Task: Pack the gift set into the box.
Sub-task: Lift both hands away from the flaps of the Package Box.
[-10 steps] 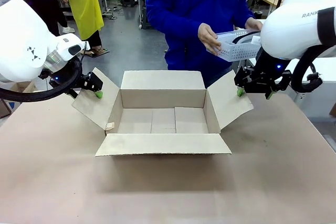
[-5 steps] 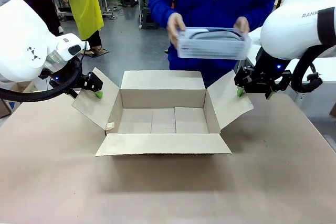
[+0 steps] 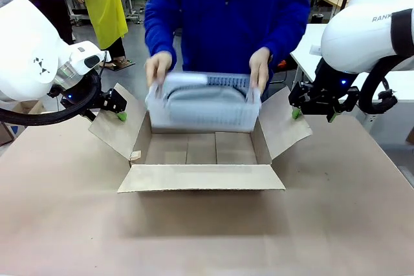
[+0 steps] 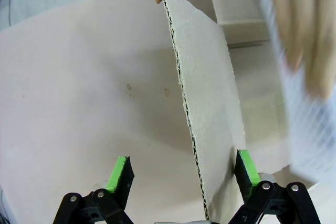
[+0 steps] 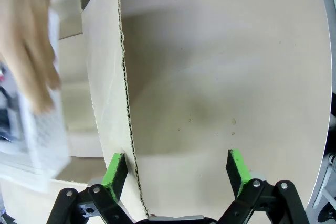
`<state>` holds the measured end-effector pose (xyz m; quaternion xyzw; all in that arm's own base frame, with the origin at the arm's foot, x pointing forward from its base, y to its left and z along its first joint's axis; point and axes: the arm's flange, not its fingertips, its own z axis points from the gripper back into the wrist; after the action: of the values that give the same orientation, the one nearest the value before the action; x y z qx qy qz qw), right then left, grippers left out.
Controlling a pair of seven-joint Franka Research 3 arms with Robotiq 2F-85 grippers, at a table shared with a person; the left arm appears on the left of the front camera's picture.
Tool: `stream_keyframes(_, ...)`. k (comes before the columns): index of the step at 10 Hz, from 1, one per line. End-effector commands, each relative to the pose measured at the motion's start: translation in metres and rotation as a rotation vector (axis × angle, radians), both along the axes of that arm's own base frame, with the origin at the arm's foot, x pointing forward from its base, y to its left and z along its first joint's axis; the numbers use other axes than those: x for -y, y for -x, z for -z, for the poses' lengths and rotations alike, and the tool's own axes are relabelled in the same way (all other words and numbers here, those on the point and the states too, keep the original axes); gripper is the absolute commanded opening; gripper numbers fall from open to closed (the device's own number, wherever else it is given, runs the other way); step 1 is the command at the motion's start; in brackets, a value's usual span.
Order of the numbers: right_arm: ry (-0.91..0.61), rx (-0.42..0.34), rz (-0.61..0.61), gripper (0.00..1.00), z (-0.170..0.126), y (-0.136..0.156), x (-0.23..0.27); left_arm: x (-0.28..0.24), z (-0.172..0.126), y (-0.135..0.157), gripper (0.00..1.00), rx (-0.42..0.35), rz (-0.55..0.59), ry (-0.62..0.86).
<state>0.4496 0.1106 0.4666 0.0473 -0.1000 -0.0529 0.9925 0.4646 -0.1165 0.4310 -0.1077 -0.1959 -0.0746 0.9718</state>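
Note:
The brown cardboard box [image 3: 200, 178] stands open in the middle of the table, its four flaps spread. A person in blue holds the pale grey-blue gift set [image 3: 204, 101] by both ends, tilted, low over the box's far wall. My left gripper [image 3: 120, 114] is open astride the left flap's edge [image 4: 210, 103], which runs between its green pads [image 4: 122, 165]. My right gripper [image 3: 296, 112] is open astride the right flap [image 5: 105, 77], whose edge runs close to one pad [image 5: 115, 162]. The blurred gift set [image 4: 310, 129] [image 5: 42, 140] and a hand [image 4: 299, 24] show beyond each flap.
The brown table top [image 3: 194, 237] stretches bare in front of the box. A white table [image 3: 310, 43] stands behind my right arm. A person in a yellow apron [image 3: 107, 1] stands far back at the left.
The person carried the gift set from the right to chest height, then down to the box's mouth, leaning in. Neither arm has moved.

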Motion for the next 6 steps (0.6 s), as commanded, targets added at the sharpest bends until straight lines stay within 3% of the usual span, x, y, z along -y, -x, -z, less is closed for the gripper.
stream_keyframes(1, 0.023, -0.005, 0.020, 1.00, -0.0033, -0.0031, -0.0014, 0.0013, -0.0004, 0.0023, 1.00, -0.005, -0.012, -0.008)
stream_keyframes(6, 0.023, -0.005, 0.020, 1.00, -0.0033, -0.0031, -0.0014, 0.0013, -0.0004, 0.0023, 1.00, -0.005, -0.012, -0.008)
